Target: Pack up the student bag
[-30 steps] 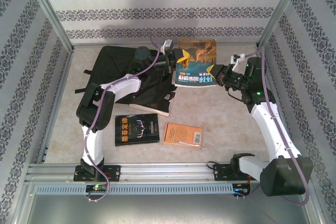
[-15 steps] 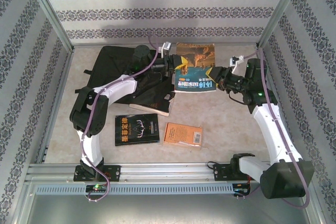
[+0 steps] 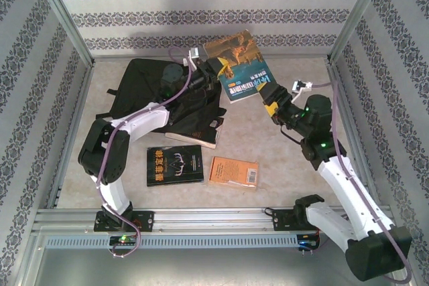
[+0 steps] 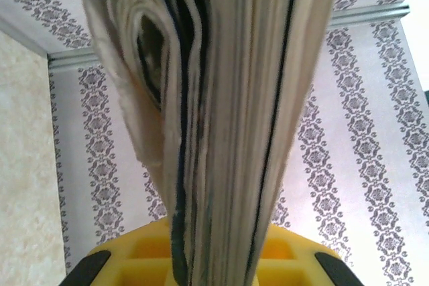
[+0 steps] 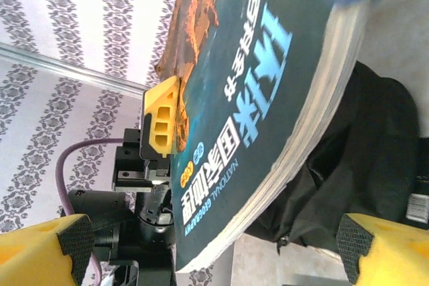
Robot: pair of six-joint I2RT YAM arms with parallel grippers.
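While the left gripper (image 3: 214, 70) pinches the big blue book (image 3: 242, 65) by its left edge, holding it tilted in the air over the far middle of the table (image 3: 281, 152), the right gripper (image 3: 271, 96) stands wide open and empty beside the book's near right corner. The black bag (image 3: 141, 82) lies at the far left. Its mouth is hard to make out. Carrying the book leftward slowly seems wise, since its pages fan loosely. The free gripper could spread the bag's opening first.
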